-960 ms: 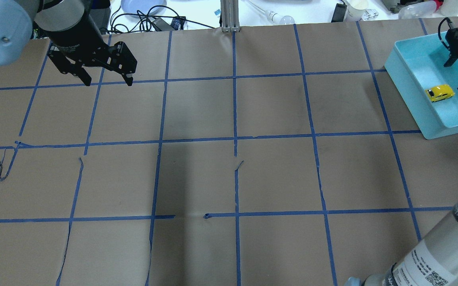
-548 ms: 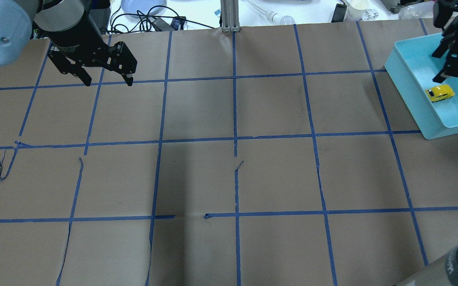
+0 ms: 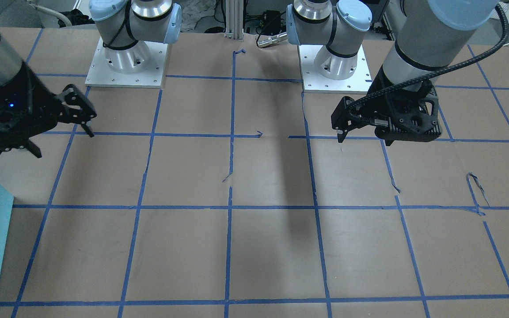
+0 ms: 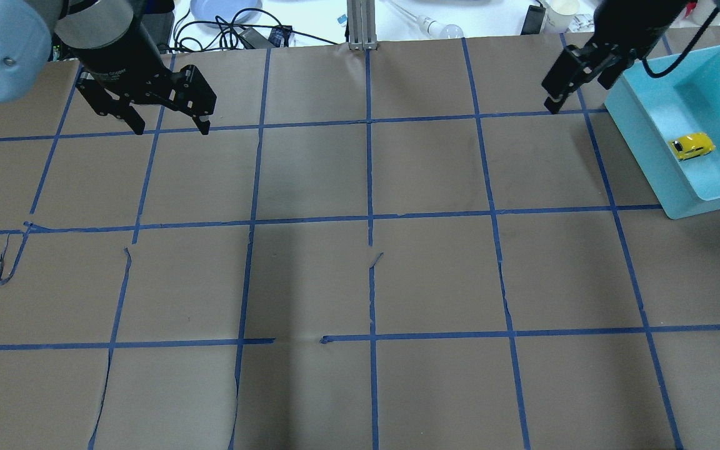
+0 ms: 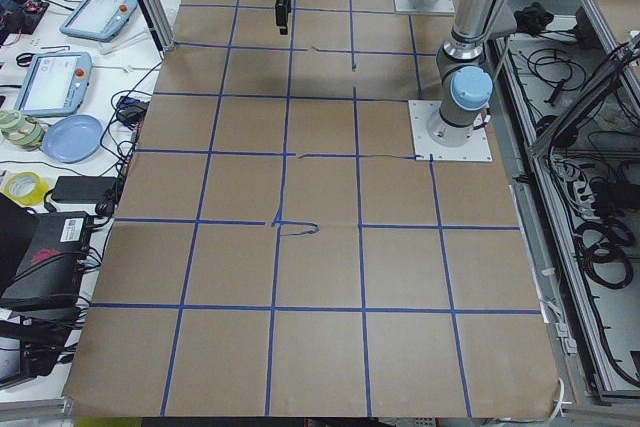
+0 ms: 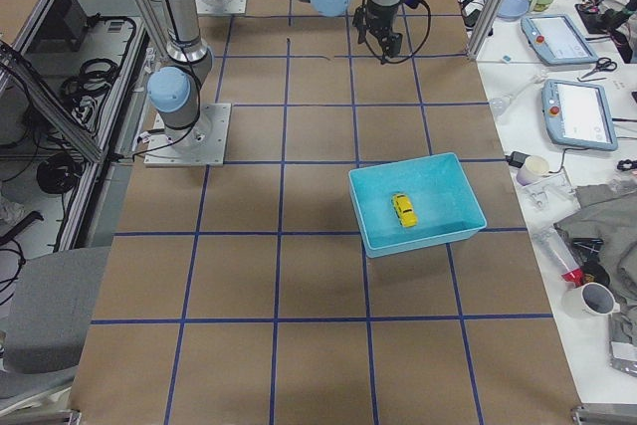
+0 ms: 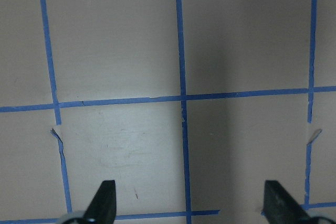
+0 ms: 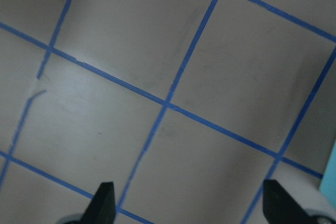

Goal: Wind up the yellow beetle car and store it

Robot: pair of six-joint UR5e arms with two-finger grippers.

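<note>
Glossy, rounded yellow beetle car lies in smooth, seemingly plastic teal bin; left tool, right tool released.

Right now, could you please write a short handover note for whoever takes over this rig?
The left gripper is open and empty, above the table on its own side.
The right gripper is open and empty, above the table beside the teal bin, outside it.
The yellow beetle car lies inside the bin, with nothing touching it.
Done: the car is stored.
Left: probably only parking the arms. Whether the car was wound up cannot be seen.
</note>
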